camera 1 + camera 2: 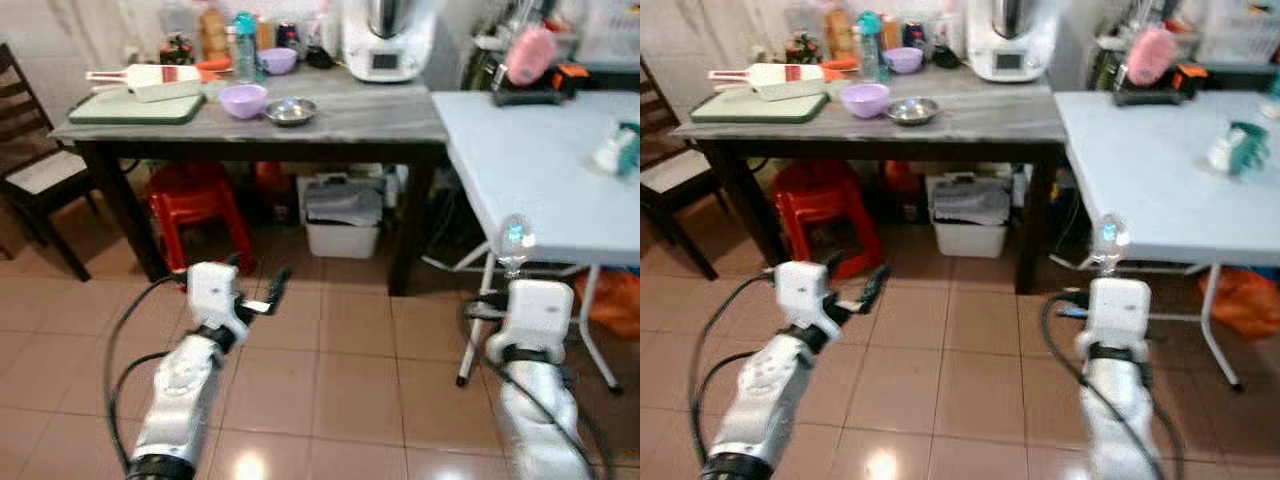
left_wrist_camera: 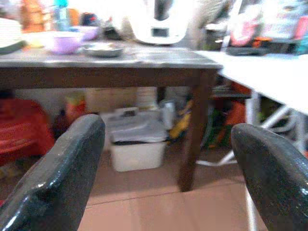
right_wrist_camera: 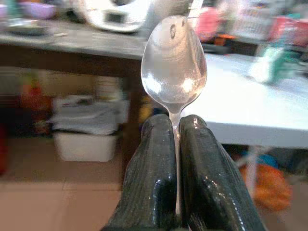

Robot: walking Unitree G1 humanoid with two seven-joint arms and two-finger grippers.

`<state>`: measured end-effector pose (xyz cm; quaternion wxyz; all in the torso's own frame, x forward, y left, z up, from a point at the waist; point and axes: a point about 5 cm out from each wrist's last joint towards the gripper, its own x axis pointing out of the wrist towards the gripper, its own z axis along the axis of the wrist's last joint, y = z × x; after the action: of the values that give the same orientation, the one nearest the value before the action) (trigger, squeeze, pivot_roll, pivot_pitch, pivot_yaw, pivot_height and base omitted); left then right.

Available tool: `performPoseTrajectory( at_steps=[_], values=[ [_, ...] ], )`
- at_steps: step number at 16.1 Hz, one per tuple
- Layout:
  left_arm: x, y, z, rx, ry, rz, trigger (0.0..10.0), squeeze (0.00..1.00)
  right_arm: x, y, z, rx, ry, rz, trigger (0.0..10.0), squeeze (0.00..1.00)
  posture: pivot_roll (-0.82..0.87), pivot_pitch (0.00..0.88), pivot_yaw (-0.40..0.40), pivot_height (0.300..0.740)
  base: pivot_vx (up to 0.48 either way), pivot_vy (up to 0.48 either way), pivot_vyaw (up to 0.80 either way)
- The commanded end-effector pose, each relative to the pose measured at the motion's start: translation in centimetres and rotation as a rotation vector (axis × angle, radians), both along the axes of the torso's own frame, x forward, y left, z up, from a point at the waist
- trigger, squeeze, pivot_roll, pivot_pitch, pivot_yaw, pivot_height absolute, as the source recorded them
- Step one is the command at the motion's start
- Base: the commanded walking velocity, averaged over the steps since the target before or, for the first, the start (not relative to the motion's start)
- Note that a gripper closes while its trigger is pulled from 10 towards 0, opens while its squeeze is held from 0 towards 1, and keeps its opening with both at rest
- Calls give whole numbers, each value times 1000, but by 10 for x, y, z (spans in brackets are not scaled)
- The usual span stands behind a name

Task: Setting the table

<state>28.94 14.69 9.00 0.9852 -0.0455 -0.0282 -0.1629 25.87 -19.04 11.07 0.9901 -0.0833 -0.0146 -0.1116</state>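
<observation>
My right gripper [image 3: 176, 126] is shut on the handle of a shiny metal spoon [image 3: 173, 64], whose bowl [image 1: 516, 237] sticks up above the wrist, just before the near edge of the pale blue table [image 1: 530, 170]. My left gripper [image 1: 262, 285] is open and holds nothing; it hangs over the tiled floor in front of the dark wooden table [image 1: 330, 120]. On that table stand a lilac bowl [image 1: 243, 100], a small steel dish [image 1: 290, 111] and a second purple bowl [image 1: 277, 60].
A green cutting board [image 1: 135, 107] with a white box-like container lies at the wooden table's left. A white kitchen appliance [image 1: 388, 40] stands at the back. Under the table are a red stool [image 1: 195, 205] and a white bin [image 1: 342, 225]. A dark chair [image 1: 35, 175] stands far left.
</observation>
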Motion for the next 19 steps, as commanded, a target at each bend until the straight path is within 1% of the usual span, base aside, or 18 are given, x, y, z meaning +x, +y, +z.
performPoseTrajectory(
  at_steps=[1, 4, 19],
  values=[
    [3, 1, 5, 7, -15, 8, 10000, 0, 0, -2, 6, -13, -31, 0, 10000, 0, -36, 0, 30, 740, 330, 0, 0],
    [4, 2, 6, 15, -17, 16, 10000, 0, 0, -1, 6, -11, -31, 5, 10000, 0, -37, 0, 33, 740, 320, 0, 0],
    [8, -3, 6, 11, -19, 3, 10000, 0, 2, 2, 6, 9, -43, 33, 10000, 0, -41, 0, 34, 740, 330, 0, 478]
  ],
)
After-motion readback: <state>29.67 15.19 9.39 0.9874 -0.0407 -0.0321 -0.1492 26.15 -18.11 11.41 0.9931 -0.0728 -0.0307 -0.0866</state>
